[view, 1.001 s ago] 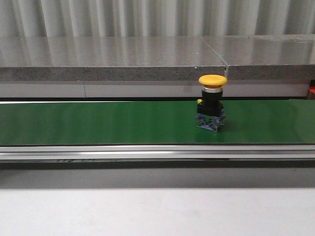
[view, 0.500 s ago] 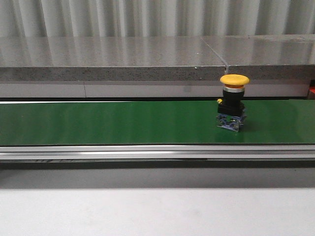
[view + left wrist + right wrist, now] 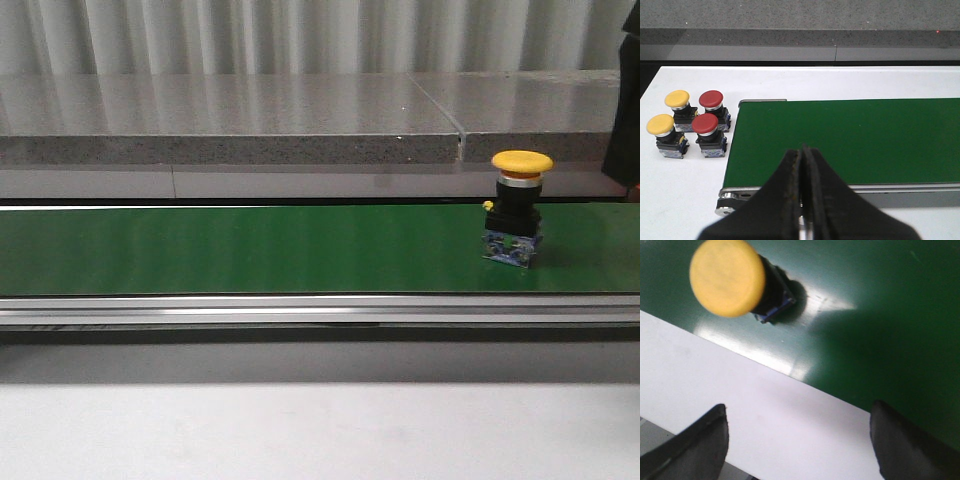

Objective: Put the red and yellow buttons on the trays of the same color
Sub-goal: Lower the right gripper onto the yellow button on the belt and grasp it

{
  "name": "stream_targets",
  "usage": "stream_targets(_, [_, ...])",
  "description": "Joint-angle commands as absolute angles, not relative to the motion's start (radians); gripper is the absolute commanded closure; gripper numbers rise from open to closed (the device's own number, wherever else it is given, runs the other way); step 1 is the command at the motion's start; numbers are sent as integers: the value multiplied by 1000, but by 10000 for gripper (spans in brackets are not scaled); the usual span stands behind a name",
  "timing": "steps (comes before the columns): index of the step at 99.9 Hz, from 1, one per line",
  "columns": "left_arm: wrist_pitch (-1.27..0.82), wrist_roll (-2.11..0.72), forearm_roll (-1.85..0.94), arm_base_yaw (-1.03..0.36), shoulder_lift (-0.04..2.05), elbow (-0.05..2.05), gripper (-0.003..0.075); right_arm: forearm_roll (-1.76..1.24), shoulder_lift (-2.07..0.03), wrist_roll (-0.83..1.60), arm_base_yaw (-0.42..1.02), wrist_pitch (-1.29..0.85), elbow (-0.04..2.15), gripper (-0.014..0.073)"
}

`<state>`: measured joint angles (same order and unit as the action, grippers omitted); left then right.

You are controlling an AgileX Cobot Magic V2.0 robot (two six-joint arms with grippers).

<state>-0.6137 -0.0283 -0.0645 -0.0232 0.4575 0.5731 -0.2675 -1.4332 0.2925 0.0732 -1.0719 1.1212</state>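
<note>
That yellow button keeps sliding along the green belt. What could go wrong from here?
The yellow button has travelled right along the green belt and is near the frame's edge, so it may pass the right gripper before the open fingers close. It stands tall on a small base, so an off-centre grab could tip it. No trays are visible, so placement can't be judged.

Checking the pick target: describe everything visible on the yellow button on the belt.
The yellow button has a round, smooth yellow mushroom cap, a silvery collar, a black body with a small yellow tab on its left side, and a clear bluish base block. It stands upright on the green belt near its right end. Nothing grips it; the right gripper hangs open above.
</note>
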Motion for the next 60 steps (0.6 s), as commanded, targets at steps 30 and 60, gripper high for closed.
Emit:
stream_targets(30, [-540,-26,-75,-30,462,601,740,-287,-1489,311,150,-851,1143,12])
stream_targets(60, [-540,-26,-75,-30,462,601,740,-287,-1536,310,150,-749,1143,158])
